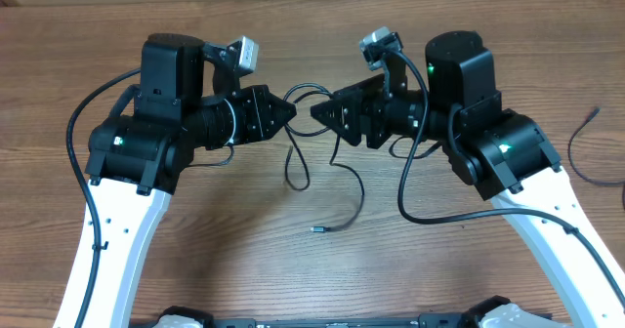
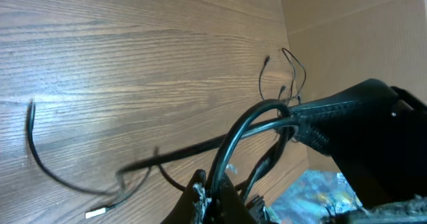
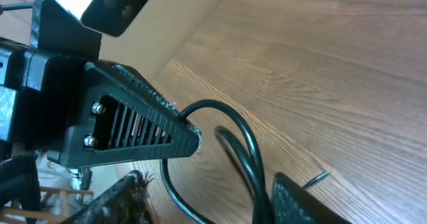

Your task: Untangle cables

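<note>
- The cables (image 3: 252, 147) hang in a loop between the two claws, over the middle of the table (image 1: 195, 260) and nearer its far edge. The rest dangles above the wood, with a plug end (image 1: 319, 229) hanging toward the near edge.
- The left claw (image 1: 290, 111) is clamped on the cables, and the loop springs straight out of its tip.
- The right claw (image 1: 315, 113) stands apart. The cord runs through the gap, gripped by nothing there.
- With only one grip holding, the loop could sag and settle across the strands below (they already cross just under the claws), making a fresh tangle.
- A hard pull by the left claw would likely tighten that crossing rather than free it.
- The trailing cord hangs near the thick arm wire (image 1: 401, 196). A sweep of the right arm could snag the two together.
</note>
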Controlling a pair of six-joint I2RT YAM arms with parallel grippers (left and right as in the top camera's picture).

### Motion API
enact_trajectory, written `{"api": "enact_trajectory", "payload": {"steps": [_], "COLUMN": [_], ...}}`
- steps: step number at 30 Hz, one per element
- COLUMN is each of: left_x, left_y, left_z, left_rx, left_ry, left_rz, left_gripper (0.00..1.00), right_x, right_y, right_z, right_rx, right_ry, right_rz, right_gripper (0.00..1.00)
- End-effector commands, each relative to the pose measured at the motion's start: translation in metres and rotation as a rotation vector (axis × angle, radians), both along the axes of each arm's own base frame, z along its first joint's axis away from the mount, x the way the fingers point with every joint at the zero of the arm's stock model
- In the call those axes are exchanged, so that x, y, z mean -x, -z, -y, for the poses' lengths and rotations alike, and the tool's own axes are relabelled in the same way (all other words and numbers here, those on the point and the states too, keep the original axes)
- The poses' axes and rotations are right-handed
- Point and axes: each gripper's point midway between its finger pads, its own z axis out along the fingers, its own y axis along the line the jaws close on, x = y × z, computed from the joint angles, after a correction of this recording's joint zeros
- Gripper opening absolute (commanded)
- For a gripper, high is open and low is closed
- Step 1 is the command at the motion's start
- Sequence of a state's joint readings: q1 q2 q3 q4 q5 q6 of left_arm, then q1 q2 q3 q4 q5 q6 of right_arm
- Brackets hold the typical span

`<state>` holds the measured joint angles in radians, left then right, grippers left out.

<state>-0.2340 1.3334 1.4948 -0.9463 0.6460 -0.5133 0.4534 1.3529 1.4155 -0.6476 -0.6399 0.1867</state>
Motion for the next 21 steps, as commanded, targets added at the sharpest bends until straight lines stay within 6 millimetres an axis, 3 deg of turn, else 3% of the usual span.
{"api": "enact_trajectory", "payload": {"steps": [1, 2, 5, 8, 9, 13, 21], "left_x": [-0.003, -0.003, -0.002, -0.002, -0.002, -0.002, -0.001], "left_y": [-0.003, -0.003, -0.003, -0.004, -0.004, -0.004, -0.008], "left_z": [0.001, 0.001, 0.001, 0.001, 0.001, 0.002, 0.005], "left_rx": [-0.003, -0.002, 0.006, 0.008, 0.01, 0.017, 0.036], "left_ry": [-0.001, -0.002, -0.005, -0.003, -0.006, -0.002, 0.008], "left_rz": [0.014, 0.011, 0.002, 0.001, -0.001, -0.003, 0.001], "left_gripper": [0.04, 0.04, 0.04, 0.04, 0.04, 0.04, 0.04], "right_x": [0.0, -0.003, -0.004, -0.004, -0.004, -0.006, -0.006], "right_y": [-0.008, -0.007, -0.006, -0.005, -0.004, -0.001, 0.01], "right_z": [0.0, 0.002, 0.003, 0.004, 0.004, 0.006, 0.006], "right_rx": [0.008, 0.018, 0.024, 0.028, 0.03, 0.053, 0.073], "right_ry": [-0.008, 0.01, 0.019, 0.02, 0.023, 0.029, 0.027], "right_rz": [0.056, 0.06, 0.062, 0.056, 0.055, 0.067, 0.027], "right_gripper": [0.24, 0.04, 0.04, 0.35, 0.36, 0.26, 0.29]}}
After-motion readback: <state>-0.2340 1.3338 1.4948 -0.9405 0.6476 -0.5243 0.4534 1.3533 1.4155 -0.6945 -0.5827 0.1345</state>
